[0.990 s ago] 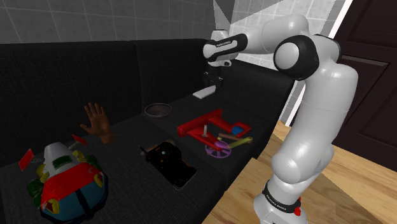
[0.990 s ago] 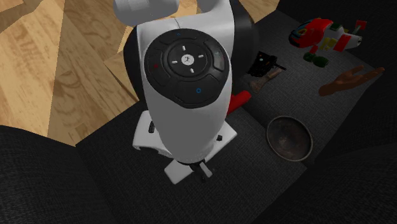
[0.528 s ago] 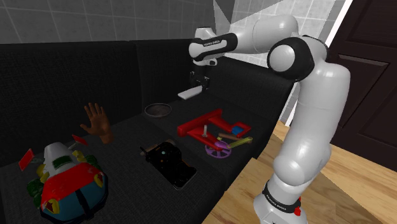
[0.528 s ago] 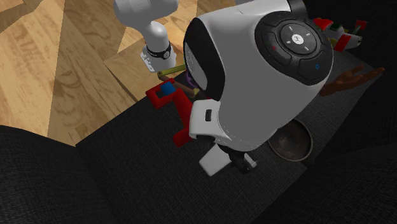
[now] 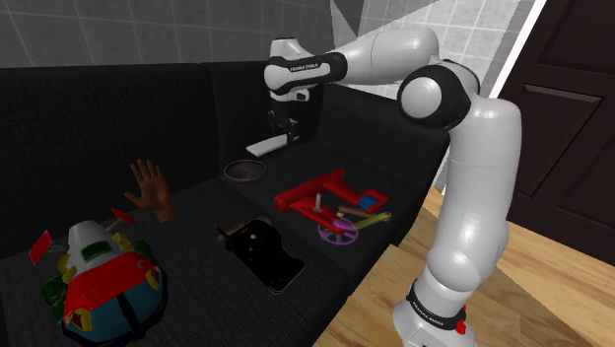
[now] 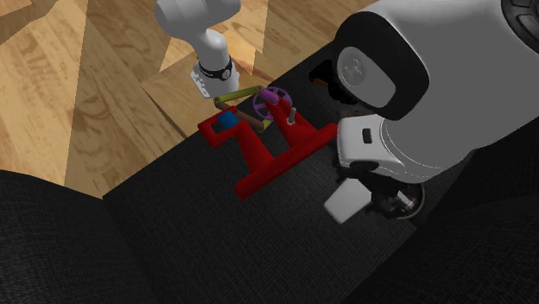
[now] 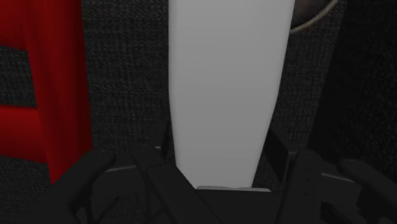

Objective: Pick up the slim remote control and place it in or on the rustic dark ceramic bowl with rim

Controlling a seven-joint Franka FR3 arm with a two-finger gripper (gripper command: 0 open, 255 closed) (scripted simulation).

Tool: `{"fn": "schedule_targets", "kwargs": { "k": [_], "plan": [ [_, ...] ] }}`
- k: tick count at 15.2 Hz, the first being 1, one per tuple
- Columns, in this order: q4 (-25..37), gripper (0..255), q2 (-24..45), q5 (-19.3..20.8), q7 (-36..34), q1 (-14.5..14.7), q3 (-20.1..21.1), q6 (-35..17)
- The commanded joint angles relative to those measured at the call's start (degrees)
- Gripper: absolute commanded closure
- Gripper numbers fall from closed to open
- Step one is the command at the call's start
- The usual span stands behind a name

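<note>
A slim, plain white remote control (image 5: 264, 146) hangs in the air above the dark sofa seat, and my black gripper (image 5: 280, 136) is shut on one end of it. In the wrist view the remote (image 7: 229, 83) runs straight out from between the two fingers (image 7: 147, 159), which clasp its narrow end. The dark bowl with a rim (image 5: 244, 170) lies on the seat just below and a little toward the shoulder view's left of the remote. In the second exterior view the remote (image 6: 347, 200) hovers beside the bowl (image 6: 416, 204), which the arm mostly hides.
A red frame toy (image 5: 320, 191) with a purple wheel lies on the seat next to the bowl. A black device (image 5: 264, 252), a model hand (image 5: 150, 189) and a colourful toy (image 5: 103, 272) lie farther along. The sofa's back rises behind, and wooden floor (image 5: 552, 296) lies off the seat edge.
The arm has swung toward the shoulder view's left with the remote held, carrying it from above the red toy's far side to almost over the bowl.
</note>
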State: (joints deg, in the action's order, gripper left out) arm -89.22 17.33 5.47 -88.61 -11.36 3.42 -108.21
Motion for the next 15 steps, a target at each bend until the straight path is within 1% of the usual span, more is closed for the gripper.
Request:
{"fn": "schedule_targets", "kwargs": {
  "k": [1, 4, 7, 8, 15],
  "plan": [
    [3.09, 255, 2.10, 0.41, -2.38, 1.63, 0.73, 1.15],
    [8.72, 255, 5.78, 1.06, -5.59, 4.14, 1.65, 3.39],
    [15.65, 255, 10.20, 1.76, -8.56, 6.79, 2.38, 6.18],
    [16.74, 255, 10.88, 1.85, -8.94, 7.19, 2.45, 6.62],
    [11.63, 255, 11.06, 2.00, -9.40, 7.02, 2.38, 1.36]
  ]
}}
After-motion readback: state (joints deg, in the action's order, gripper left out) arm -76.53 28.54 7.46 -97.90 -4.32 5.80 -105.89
